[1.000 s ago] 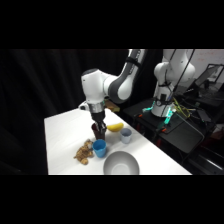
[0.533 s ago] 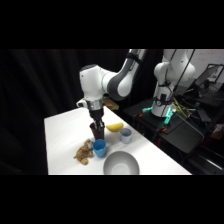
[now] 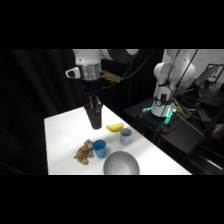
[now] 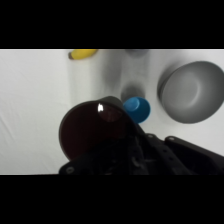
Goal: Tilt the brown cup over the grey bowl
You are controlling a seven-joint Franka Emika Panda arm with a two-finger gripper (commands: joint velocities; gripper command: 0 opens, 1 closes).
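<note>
The brown cup hangs upright above the white table, behind the other cups. My gripper comes down from above and is shut on its upper part. From the wrist, the brown cup fills the lower middle, with the black linkage overlapping it from below. The grey bowl stands at the table's near edge, in front of and to the right of the held cup. In the wrist view the grey bowl lies off to the right, apart from the cup.
A bright blue cup and a brown lumpy toy sit to the left of the bowl. A small pale cup and a yellow banana lie to the right. My base stands beyond the table's right side.
The arm has risen and drawn slightly left, and the brown cup has come up off the table with it.
</note>
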